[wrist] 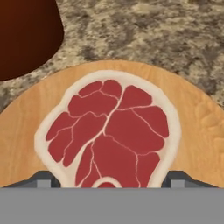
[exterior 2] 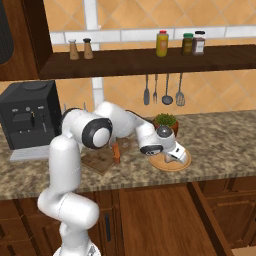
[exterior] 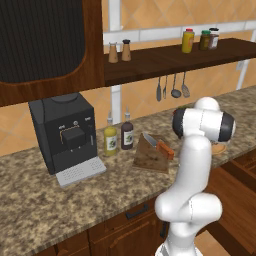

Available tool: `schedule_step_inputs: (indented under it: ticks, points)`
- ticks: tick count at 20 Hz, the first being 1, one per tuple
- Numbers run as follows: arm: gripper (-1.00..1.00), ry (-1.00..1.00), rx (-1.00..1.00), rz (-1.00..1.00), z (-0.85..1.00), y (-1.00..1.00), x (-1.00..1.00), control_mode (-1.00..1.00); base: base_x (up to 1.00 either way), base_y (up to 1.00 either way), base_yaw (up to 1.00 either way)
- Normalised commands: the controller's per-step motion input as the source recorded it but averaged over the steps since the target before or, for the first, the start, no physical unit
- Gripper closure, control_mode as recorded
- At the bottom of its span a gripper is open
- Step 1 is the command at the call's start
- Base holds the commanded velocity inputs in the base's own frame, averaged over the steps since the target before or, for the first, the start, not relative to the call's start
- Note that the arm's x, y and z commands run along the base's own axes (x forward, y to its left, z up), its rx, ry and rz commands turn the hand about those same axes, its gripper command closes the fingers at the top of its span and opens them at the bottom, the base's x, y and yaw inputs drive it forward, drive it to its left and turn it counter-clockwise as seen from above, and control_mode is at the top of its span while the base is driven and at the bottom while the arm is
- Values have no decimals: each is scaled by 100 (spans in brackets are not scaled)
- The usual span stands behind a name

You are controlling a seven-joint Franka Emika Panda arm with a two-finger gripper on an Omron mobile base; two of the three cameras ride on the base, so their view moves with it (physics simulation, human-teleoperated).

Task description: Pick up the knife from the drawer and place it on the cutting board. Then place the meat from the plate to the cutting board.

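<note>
Here the knife (exterior: 159,145) already lies on the cutting board (exterior: 148,158); my gripper (exterior 2: 175,155), fingers (wrist: 43,179) apart, straddles the meat (wrist: 109,131) at the plate's (wrist: 197,131) centre, not yet moved.

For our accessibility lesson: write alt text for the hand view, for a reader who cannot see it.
A raw steak, the meat, lies flat on the round tan plate, seen close from above, with the gripper just over its near edge, fingertips on either side. Speckled granite counter lies beyond, a reddish-brown pot at upper left.
</note>
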Motion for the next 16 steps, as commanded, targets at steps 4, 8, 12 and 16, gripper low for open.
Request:
schedule_step_inputs:
  ticks: [4,8,12,16]
  points:
    - [100,-1,0,10,24,2,-42,-100,0,0,0]
    - [100,0,0,13,51,16,-72,-100,0,0,0]
    - [100,-5,-1,12,80,42,-72,-100,0,0,0]
    - [100,0,-3,11,92,86,-46,-100,0,0,0]
